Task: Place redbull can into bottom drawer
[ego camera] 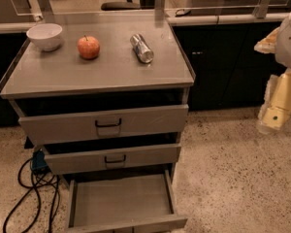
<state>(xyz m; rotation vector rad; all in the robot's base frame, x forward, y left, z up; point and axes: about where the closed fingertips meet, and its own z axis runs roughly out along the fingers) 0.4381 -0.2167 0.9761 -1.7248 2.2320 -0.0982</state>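
The redbull can (141, 48) lies on its side on the grey cabinet top (106, 72), towards the back right, with one shiny round end facing the front. The bottom drawer (121, 200) is pulled far out near the floor, and its flat grey floor is bare. My arm enters at the right edge of the view. Its pale end with the gripper (273, 116) hangs over the floor, well to the right of the cabinet, higher than the cabinet top and far from the can.
A red apple (88, 47) and a white bowl (45, 36) stand on the cabinet top left of the can. The two upper drawers (106, 124) stick out slightly. Black cables (31, 188) lie on the speckled floor at the left. Dark cabinets stand behind.
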